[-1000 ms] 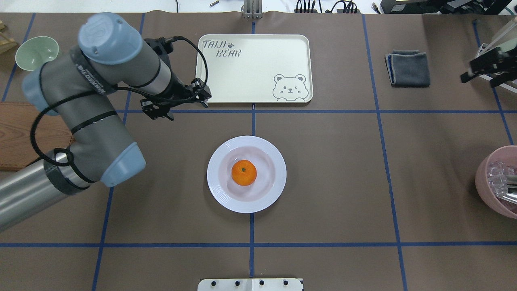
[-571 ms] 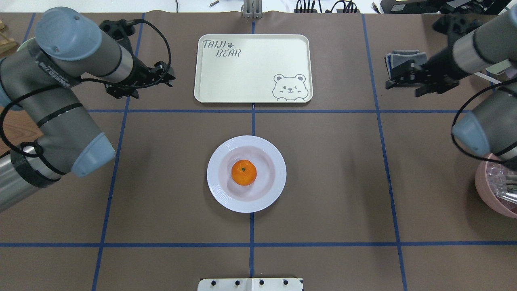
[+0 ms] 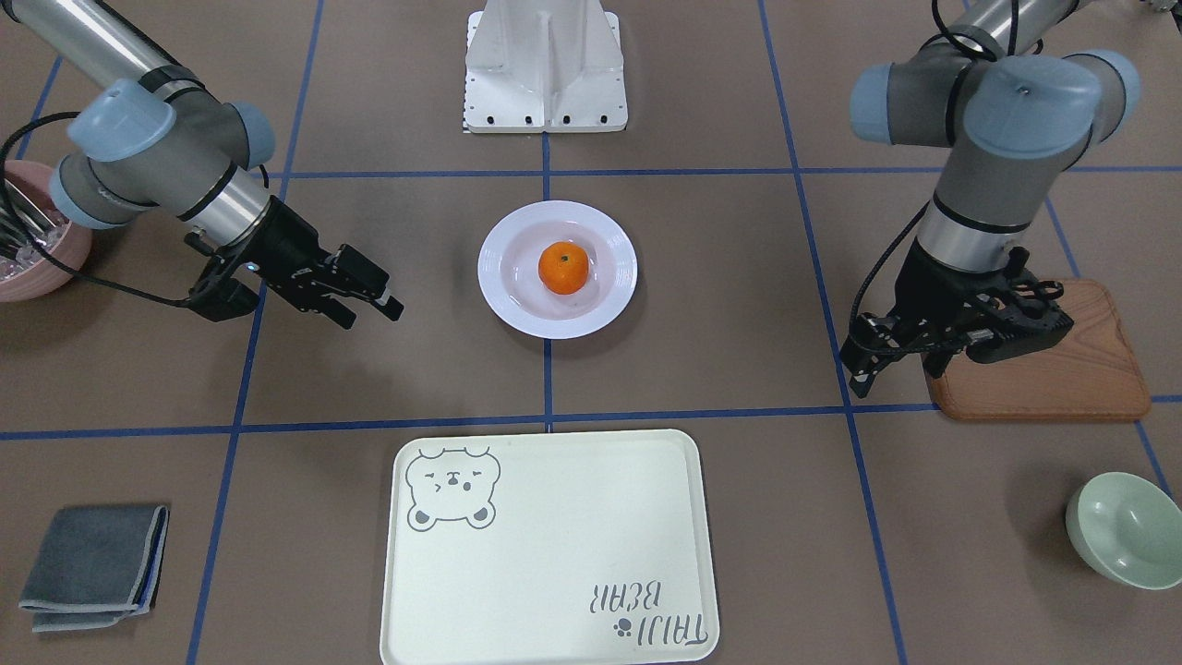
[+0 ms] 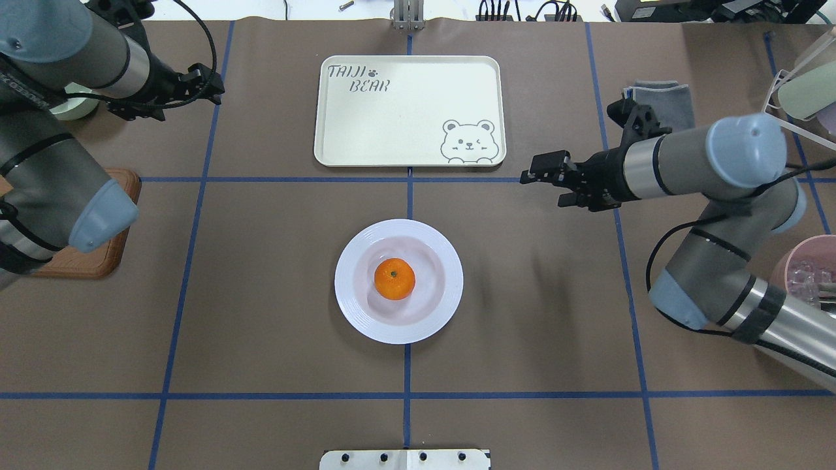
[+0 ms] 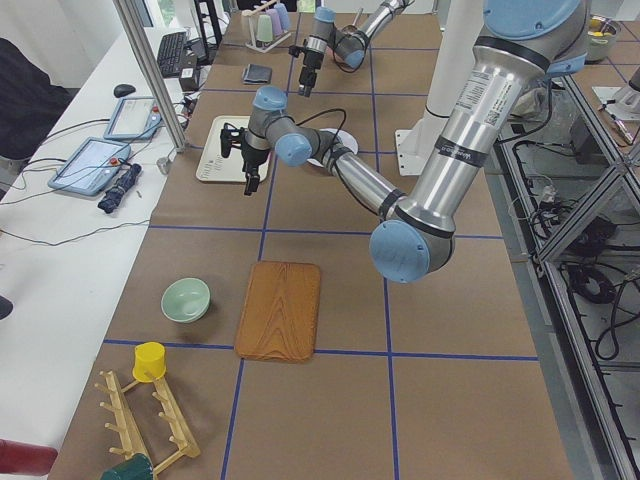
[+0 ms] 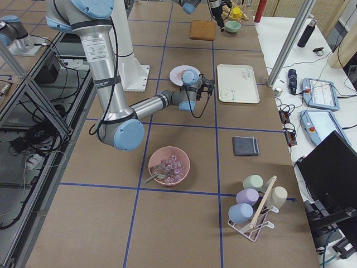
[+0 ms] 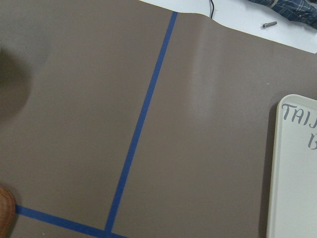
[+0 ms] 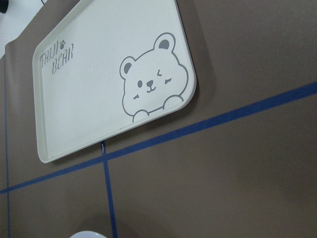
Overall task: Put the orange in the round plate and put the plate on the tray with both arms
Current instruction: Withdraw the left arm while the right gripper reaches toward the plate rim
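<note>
Orange [image 4: 394, 279] in plate [image 4: 346, 287], off tray [image 4: 405, 117]. L tool [image 4: 215, 83], R tool [image 4: 530, 175] empty.

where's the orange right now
In the overhead view the orange sits in the middle of the round plate at the table's centre, on the robot's side of the tray.

Table [image 4: 261, 294]: brown cover with a blue tape grid.
Centre: plate [image 4: 343, 281].
Far side (from the robot): tray [image 4: 405, 111], flat, apart from the plate.
Robot's left: board [image 3: 1043, 388]; green bowl [image 3: 1122, 531] beyond it.
Robot's right: folded cloth [image 3: 92, 563]; pink bowl [image 6: 169, 166].
</note>
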Controlling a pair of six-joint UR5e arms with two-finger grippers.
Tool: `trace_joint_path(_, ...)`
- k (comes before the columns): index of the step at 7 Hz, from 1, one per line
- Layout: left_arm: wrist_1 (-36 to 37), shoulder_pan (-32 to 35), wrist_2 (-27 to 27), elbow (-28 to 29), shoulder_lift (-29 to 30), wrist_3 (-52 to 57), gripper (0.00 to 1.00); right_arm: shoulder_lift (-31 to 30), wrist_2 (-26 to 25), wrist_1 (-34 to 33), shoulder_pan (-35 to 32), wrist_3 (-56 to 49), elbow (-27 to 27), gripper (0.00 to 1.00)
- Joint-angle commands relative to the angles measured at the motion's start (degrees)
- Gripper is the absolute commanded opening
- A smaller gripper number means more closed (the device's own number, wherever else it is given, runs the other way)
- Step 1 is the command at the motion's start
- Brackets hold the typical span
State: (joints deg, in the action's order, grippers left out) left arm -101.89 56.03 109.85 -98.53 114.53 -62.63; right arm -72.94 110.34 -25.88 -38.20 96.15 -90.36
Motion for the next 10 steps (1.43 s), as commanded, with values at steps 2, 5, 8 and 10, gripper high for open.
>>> trace_joint_path(2, 0.21, 3.72, 5.02, 2.29, -0.62, 7.26, 0.99, 3.06, -9.59, 5.40, 8.56, 5.88, 1.76, 1.00)
trace_joint_path(5, 0.12, 4.96, 5.11, 3.00, -0.62, 7.35, 0.99, 3.15, -13.39, 8.65, 11.91, 7.65, 2.81, 1.00)
trace_joint_path(8, 0.21, 4.96, 5.20, 3.00, -0.71, 7.35, 0.99, 3.41, -13.66, 8.65, 12.62, 7.65, 4.57, 1.00)
trace_joint_path(10, 0.21, 4.87, 5.20, 3.43, -0.71, 7.35, 0.99, 6.04, -14.18, 8.65, 13.15, 7.74, 7.37, 1.00)
